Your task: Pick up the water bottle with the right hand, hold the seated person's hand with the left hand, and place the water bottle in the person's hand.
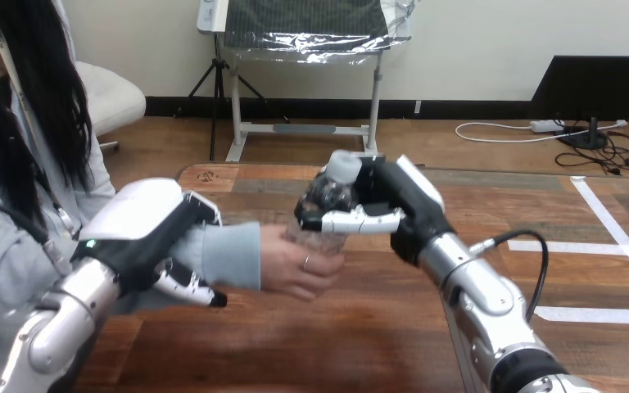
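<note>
A clear water bottle [328, 199] with a white cap stands upright above the middle of the table. My right hand [393, 209] is shut round its upper part from the right. The person's hand [299, 264] reaches in from the left, its fingers wrapped round the bottle's lower part. My left hand [149, 233] lies on the person's grey-sleeved forearm [231, 254], with its fingers curled over the near side of the sleeve.
The wooden table [336, 344] stretches under both arms, with bare wood in front of the hands. Its right edge runs down near my right forearm. The person sits close at the left side.
</note>
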`<act>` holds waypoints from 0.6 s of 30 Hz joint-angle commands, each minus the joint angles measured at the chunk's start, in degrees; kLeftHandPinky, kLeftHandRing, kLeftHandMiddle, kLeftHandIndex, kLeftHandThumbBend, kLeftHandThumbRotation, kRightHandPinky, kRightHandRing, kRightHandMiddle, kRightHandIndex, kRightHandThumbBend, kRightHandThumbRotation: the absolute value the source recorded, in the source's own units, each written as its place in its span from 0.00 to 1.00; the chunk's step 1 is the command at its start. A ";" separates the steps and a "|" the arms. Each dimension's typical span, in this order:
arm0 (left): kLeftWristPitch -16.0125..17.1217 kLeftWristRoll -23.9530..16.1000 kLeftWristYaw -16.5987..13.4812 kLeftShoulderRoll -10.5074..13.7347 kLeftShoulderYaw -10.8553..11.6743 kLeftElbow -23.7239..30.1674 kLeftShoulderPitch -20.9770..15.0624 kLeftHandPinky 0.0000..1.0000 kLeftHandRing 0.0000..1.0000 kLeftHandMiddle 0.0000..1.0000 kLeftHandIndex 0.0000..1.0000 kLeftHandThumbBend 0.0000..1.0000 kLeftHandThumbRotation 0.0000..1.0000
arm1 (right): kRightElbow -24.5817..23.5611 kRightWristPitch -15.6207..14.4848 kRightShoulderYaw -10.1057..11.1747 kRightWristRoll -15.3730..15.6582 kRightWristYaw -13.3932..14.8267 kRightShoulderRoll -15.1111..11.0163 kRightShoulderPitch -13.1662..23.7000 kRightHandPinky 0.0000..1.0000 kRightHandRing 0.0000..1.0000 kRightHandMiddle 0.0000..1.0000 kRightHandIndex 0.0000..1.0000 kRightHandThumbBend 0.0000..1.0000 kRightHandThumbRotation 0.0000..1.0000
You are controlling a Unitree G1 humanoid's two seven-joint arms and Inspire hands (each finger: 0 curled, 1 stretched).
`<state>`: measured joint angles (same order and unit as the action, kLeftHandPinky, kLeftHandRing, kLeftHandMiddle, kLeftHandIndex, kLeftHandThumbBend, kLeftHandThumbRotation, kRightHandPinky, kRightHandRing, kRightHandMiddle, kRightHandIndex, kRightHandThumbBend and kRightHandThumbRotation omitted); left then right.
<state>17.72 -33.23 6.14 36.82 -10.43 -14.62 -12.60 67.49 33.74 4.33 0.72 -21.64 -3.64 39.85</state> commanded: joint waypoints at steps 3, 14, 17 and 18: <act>0.28 0.53 -1.06 -1.92 0.50 1.94 -5.76 0.24 0.31 0.38 0.40 0.87 0.00 | -6.98 2.04 -0.13 -2.96 -2.57 2.66 3.69 0.18 0.22 0.33 0.41 0.89 0.01; 0.09 0.50 -1.46 -3.44 0.16 0.31 -7.02 0.26 0.32 0.41 0.42 0.86 0.00 | -12.70 -0.16 -0.82 -5.51 -4.66 2.94 1.09 0.18 0.22 0.33 0.41 0.88 0.01; 0.22 0.39 -1.68 -3.69 0.01 -0.24 -7.36 0.26 0.33 0.41 0.42 0.86 0.00 | -14.27 -0.64 -1.17 -5.69 -4.60 2.91 0.34 0.18 0.22 0.33 0.41 0.88 0.02; 0.20 0.23 -1.80 -3.74 -0.07 -0.36 -7.43 0.26 0.33 0.41 0.42 0.85 0.00 | -14.76 -0.90 -1.19 -5.94 -4.69 2.96 0.11 0.18 0.22 0.33 0.41 0.88 0.02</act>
<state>17.35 -33.23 5.67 34.67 -10.43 -14.63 -15.60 58.53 32.88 4.41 -3.58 -24.12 -3.89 38.48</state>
